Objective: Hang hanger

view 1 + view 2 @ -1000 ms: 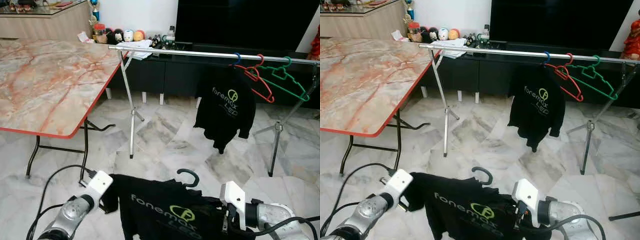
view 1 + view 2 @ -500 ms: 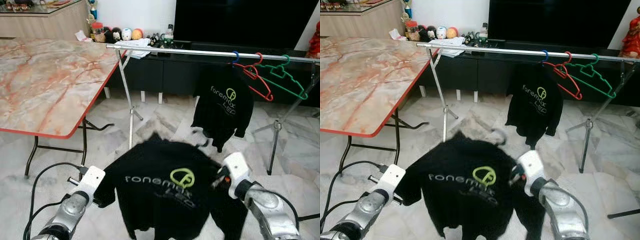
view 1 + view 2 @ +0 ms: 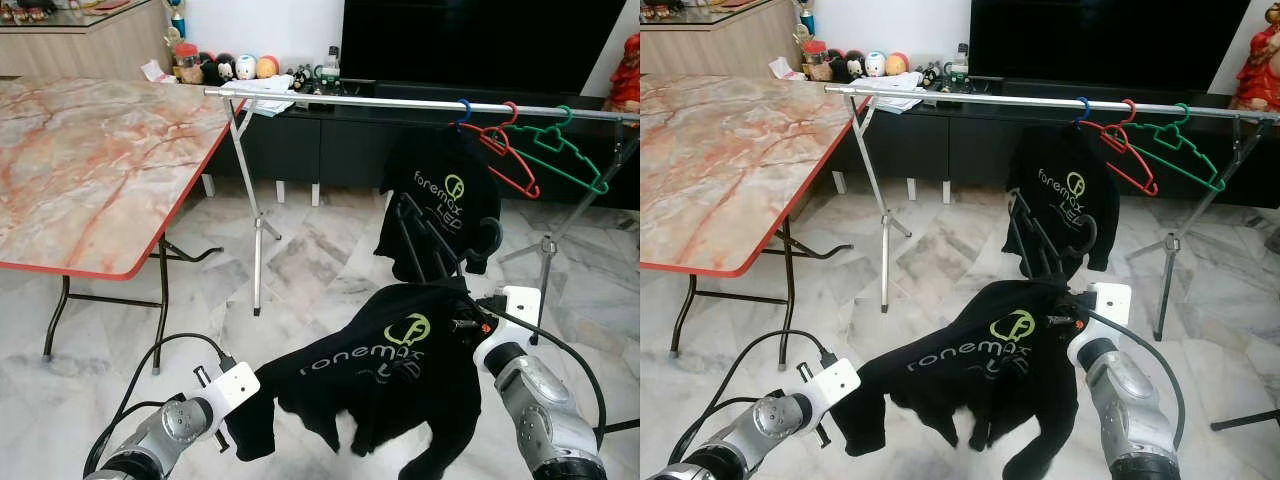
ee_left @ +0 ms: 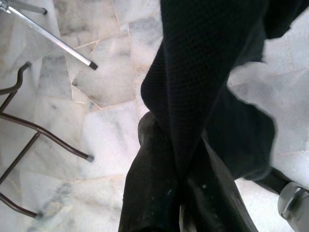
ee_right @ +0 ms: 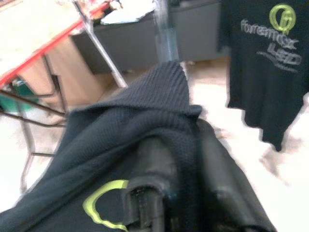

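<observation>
A black T-shirt (image 3: 400, 355) with a green logo hangs between my two grippers; a dark hanger, mostly out of the shirt, sticks up by the collar. My right gripper (image 3: 412, 215) is shut on the collar fabric (image 5: 164, 106) and points up toward the silver clothes rail (image 3: 400, 102). It is below the rail and in front of a second black shirt (image 3: 445, 190) hanging there. Low on the left, my left gripper (image 3: 240, 425) is shut on the drooping sleeve (image 4: 203, 77).
A red hanger (image 3: 505, 150) and a green hanger (image 3: 565, 155) hang on the rail's right end. The rail's stand leg (image 3: 255, 230) is on the left, beside a marble-topped folding table (image 3: 90, 170). A dark TV cabinet (image 3: 300, 145) is behind. The floor is marble tile.
The right gripper has lifted the collar end up and forward toward the rail. The shirt now slopes from high right to low left. The left gripper has shifted right and stayed low.
</observation>
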Robot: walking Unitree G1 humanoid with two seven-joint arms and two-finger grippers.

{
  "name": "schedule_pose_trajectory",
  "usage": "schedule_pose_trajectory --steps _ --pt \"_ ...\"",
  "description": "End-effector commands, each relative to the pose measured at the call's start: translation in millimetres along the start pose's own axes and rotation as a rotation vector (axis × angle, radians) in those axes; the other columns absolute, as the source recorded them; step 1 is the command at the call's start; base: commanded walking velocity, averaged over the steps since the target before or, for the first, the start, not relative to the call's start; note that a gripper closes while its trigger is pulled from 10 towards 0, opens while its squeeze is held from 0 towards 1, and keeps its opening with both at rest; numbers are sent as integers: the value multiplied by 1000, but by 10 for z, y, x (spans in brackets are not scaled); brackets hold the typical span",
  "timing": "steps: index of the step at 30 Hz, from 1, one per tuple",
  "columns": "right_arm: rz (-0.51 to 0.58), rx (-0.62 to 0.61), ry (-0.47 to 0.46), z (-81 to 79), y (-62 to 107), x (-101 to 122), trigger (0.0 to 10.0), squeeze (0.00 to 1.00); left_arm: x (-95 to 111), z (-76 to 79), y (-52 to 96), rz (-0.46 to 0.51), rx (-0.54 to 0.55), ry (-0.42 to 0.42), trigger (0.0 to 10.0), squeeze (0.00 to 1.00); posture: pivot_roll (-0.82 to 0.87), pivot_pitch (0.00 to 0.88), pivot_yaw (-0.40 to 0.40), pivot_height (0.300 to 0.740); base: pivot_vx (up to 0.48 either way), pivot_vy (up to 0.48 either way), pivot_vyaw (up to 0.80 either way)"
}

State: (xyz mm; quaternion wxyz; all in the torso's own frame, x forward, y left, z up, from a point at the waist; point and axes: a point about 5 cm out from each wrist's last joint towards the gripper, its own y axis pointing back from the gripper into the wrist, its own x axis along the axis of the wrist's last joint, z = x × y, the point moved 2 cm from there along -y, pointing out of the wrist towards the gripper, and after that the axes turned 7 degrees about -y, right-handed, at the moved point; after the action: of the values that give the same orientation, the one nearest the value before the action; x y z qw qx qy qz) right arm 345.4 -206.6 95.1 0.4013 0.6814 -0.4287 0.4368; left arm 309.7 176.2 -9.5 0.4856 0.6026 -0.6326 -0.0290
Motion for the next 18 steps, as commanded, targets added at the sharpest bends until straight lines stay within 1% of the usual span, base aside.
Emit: schedule_pose_trajectory --steps 1,2,3,4,5,6,7,8,12,15,16,17,18 --pt "-19 42 112 -13 23 73 10000 0 -229 -107 99 -61 42 19 10000 0 21 67 18 740 0 0 0" --pt "-85 75 141 -35 23 -18 10000 0 -198 -164 103 -42 65 15 10000 1000 18 66 20 740 0 0 0" --pt "-152 111 189 -50 30 -109 10000 0 -167 -198 107 -19 70 19 10000 1000 18 66 20 740 0 0 0" --pt "-152 111 189 -50 30 -109 10000 0 -167 -198 107 -19 70 19 10000 1000 18 66 20 740 0 0 0" --pt "-231 143 289 -54 45 -214 10000 0 -125 -231 110 10 71 23 10000 1000 20 64 19 740 0 0 0" --pt "-370 193 486 -34 84 -397 10000 0 -56 -277 117 57 64 24 10000 1000 20 64 18 740 0 0 0" --pt "-408 213 520 -32 95 -449 10000 0 -26 -289 120 76 55 14 10000 1000 23 62 17 740 0 0 0" --pt "-426 224 526 -33 100 -474 10000 0 -9 -294 122 87 49 7 10000 1000 23 62 17 740 0 0 0" --pt "-503 272 650 -43 68 -559 10000 0 114 -322 145 174 -7 -11 10000 1000 29 62 15 740 0 0 0" --pt "-519 298 656 -63 55 -583 10000 0 157 -336 153 201 -28 0 10000 1000 34 62 13 740 0 0 0" --pt "-523 338 659 -103 51 -597 10000 0 193 -336 158 227 -48 17 10000 1000 36 63 13 740 0 0 0" --pt "-533 415 658 -174 55 -627 10000 0 254 -343 167 270 -76 48 10000 1000 36 64 13 740 0 0 0" --pt "-539 461 657 -213 62 -644 10000 0 292 -349 171 294 -90 68 10000 1000 37 63 12 740 0 0 0"
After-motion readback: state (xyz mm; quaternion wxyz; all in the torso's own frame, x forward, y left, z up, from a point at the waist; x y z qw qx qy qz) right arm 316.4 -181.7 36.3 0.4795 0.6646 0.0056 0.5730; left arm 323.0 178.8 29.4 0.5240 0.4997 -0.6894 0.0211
